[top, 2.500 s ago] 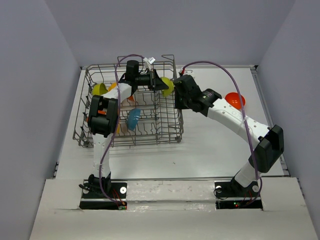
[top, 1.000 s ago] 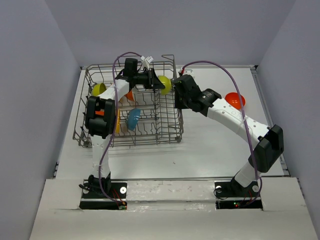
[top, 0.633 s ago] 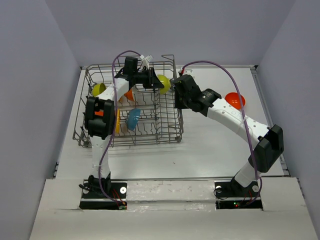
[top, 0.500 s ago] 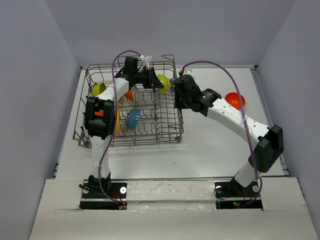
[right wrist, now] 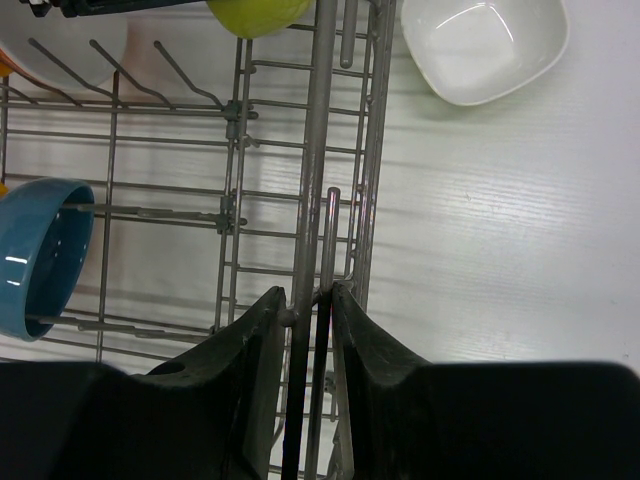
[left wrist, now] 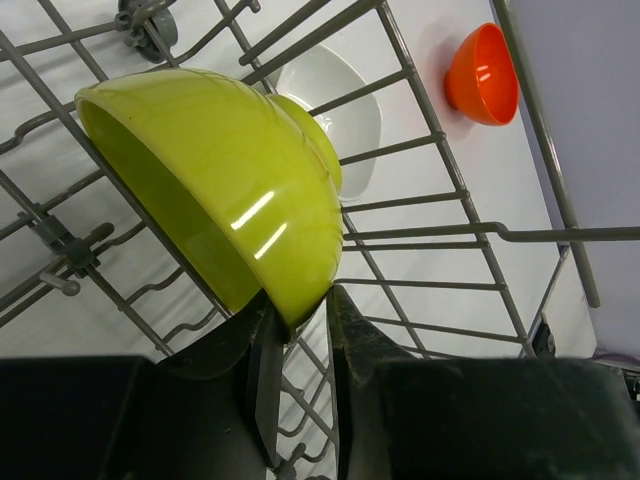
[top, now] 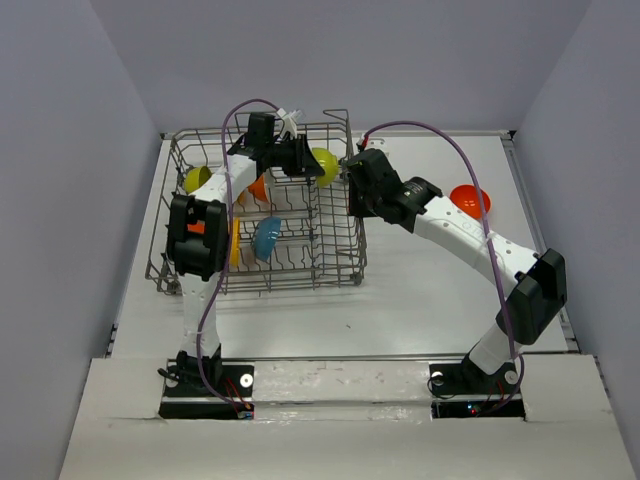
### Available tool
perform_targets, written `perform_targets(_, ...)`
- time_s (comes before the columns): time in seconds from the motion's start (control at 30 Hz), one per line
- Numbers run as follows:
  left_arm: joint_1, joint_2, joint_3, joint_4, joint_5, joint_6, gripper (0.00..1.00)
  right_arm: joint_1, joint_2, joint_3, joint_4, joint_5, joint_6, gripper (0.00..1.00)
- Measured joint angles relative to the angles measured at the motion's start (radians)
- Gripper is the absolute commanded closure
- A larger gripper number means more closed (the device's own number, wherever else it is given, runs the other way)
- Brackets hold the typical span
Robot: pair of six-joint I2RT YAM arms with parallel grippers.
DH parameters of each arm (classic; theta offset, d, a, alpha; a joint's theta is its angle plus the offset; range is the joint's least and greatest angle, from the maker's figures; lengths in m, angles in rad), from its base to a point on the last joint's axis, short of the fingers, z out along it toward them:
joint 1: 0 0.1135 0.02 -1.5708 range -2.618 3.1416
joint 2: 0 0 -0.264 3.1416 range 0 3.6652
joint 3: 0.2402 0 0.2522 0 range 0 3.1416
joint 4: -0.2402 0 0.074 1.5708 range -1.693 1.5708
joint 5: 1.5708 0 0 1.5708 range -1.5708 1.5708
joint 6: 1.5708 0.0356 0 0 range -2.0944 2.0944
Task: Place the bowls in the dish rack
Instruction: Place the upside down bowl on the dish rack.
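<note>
The grey wire dish rack [top: 258,284] stands on the left half of the table. Over its far right corner my left gripper [top: 303,160] [left wrist: 300,305] is shut on the rim of a lime green bowl [top: 323,165] [left wrist: 230,190], which tilts on its side above the tines. My right gripper [top: 353,190] [right wrist: 308,300] is shut on the top rail of the dish rack's right wall [right wrist: 318,150]. Inside the rack are a teal bowl [top: 266,238] [right wrist: 35,255], another lime bowl [top: 197,179] and an orange one [top: 258,188].
A red-orange bowl [top: 470,198] [left wrist: 482,72] sits on the table right of the rack. A white bowl [right wrist: 485,40] [left wrist: 345,110] rests just outside the rack's right wall. Tall walls close in the table on the left, right and back.
My left gripper has carried the lime green bowl a little to the left, further inside the rack's far right corner. The right arm has stayed put on the rack wall.
</note>
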State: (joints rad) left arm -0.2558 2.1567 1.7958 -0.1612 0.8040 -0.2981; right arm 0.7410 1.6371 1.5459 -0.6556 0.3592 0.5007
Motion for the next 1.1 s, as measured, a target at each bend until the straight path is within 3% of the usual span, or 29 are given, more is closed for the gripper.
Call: perform_targets(1.1,0.012,-0.002,0.013,-0.142,-0.237,0.074,0.69,0.000,0.014,0.016,-0.002,0.001,-0.006,0.69)
